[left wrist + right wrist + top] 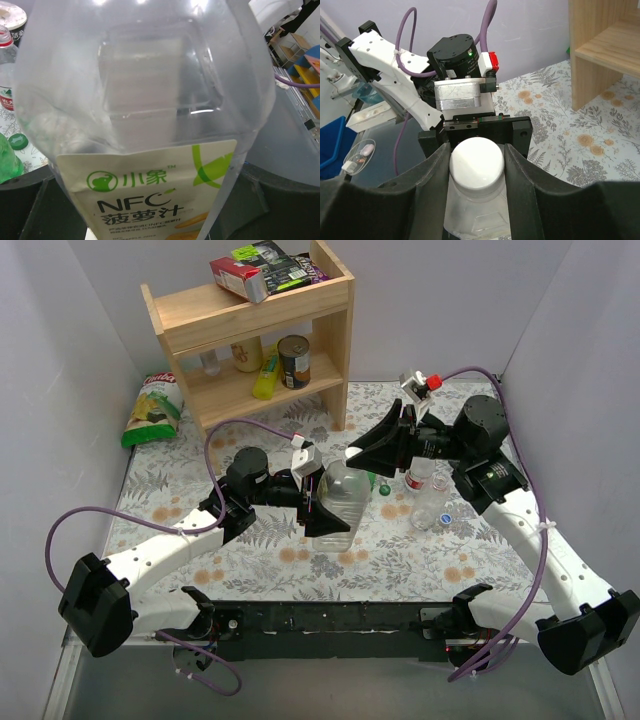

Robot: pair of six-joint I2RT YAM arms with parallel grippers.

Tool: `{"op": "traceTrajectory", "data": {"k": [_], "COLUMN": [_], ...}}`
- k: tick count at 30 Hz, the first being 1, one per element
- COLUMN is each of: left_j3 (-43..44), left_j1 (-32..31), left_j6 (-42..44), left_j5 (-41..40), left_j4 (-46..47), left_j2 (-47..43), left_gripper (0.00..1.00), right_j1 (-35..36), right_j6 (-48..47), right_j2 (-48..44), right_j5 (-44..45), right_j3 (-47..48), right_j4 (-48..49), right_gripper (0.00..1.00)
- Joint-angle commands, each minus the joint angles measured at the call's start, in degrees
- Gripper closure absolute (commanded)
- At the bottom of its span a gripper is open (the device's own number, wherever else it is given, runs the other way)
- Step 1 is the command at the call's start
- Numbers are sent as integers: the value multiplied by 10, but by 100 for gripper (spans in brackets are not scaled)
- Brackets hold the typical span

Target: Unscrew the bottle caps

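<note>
Clear plastic is what your left gripper (322,508) is clenched on: the body of the large clear juice bottle (345,502), which is held upright above the floral tabletop (480,570) with its long axis vertical. Directly above that grip sits the round white plastic screw cap (476,167). Your right gripper (477,152), the nearer one to it, reaches in from the right with its two fingers pressed against the cap's opposite sides, so by my reading the twist must turn about that upright axis.
</note>
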Motion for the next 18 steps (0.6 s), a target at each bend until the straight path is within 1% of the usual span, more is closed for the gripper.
{"op": "traceTrajectory", "data": {"k": [1, 3, 4, 5, 6, 9, 12, 15, 16, 18], "left_j3": [23, 26, 25, 25, 25, 26, 26, 26, 25, 24], "left_j1": [-15, -16, -16, -15, -16, -16, -16, -16, -16, -16], "left_j6": [8, 13, 14, 15, 15, 15, 15, 16, 16, 17], "left_j5": [-21, -42, -60, -66, -73, -97, -122, -153, -162, -185], "left_j4": [29, 16, 15, 13, 11, 4, -2, -9, -10, -12], "left_j2": [-17, -17, -18, -20, -20, -20, -22, -24, -27, -31], "left_gripper": [69, 69, 69, 69, 70, 69, 69, 70, 70, 70], "right_j1": [13, 13, 13, 13, 13, 12, 9, 5, 4, 4], "right_j6": [-50, -51, -54, -56, -58, -71, -76, -79, -84, -91], "right_j2": [5, 0, -4, -6, -11, -20, -30, -43, -45, -55], "right_j5": [-3, 6, 18, 24, 30, 55, 85, 129, 161, 196], "right_j3": [8, 10, 11, 12, 15, 19, 19, 22, 25, 29], "right_j4": [-40, -45, -48, -55, -60, -76, -91, -105, -124, -143], "right_gripper": [59, 47, 45, 38, 28, 23, 21, 21, 21, 20]}}
